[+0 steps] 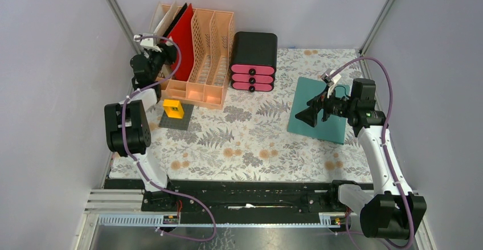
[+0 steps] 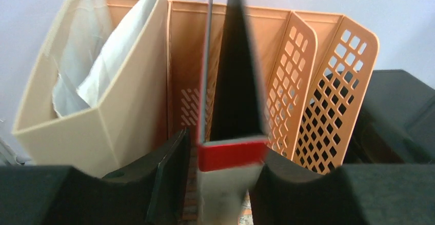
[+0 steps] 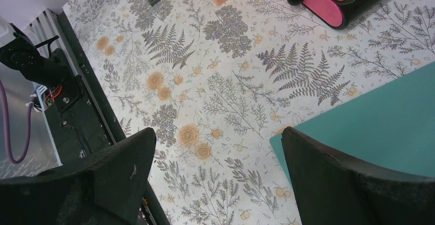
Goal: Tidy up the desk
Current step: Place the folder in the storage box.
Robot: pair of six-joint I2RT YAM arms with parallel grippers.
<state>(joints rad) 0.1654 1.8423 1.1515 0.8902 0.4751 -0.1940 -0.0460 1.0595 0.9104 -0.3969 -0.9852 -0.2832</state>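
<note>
The left gripper (image 2: 225, 153) straddled the red folder (image 2: 232, 154) in the rack (image 2: 328, 81), upper left of the top view. A sliver of gap showed at one pad, so I could not tell whether it gripped. Best to release once the folder sat in its slot, then back straight out. The right gripper (image 3: 218, 135) hung wide open and empty over the desk (image 3: 231, 97), beside the teal sheet (image 3: 369, 117). The yellow block (image 1: 173, 108) sat near the rack.

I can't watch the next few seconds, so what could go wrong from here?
The red folder stands in the orange rack between the fingers of the left gripper, with a gap on one side; a skewed retreat could tip it. The right gripper hangs open over a corner of the teal folder; closing there would just catch air.
</note>
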